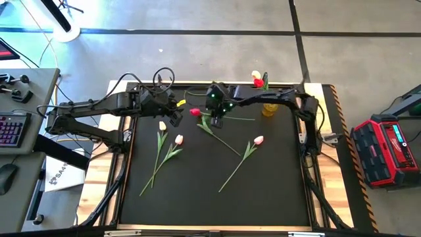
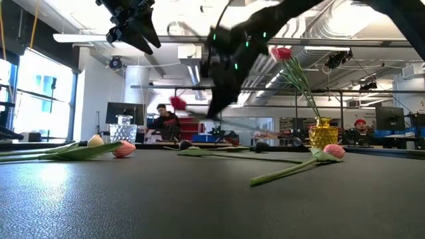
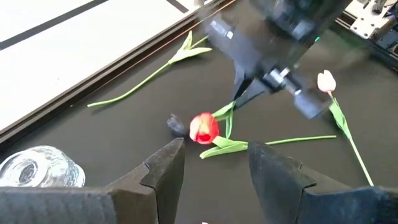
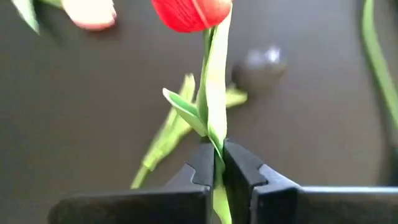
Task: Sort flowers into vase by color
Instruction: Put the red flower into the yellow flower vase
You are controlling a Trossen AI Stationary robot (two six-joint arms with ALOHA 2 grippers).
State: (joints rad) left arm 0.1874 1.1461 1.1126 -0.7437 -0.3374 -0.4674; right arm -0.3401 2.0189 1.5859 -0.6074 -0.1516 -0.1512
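One red tulip [image 4: 193, 12] pinched mid-stem in right gripper [image 4: 219, 163] jaws, lifted above table [image 1: 197, 197]. Left gripper [image 3: 214, 165] jaws spread, nearby. Turn stem vertical, carry to yellow vase [image 1: 268, 108] holding red.

Red tulip [image 4: 191, 11] lifted, other flowers [image 1: 172, 148] lying flat

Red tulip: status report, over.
Right gripper shut on red tulip, lifted off the mat. Left gripper open, hovering nearby. Yellow vase holds one red flower. Nothing blocking.
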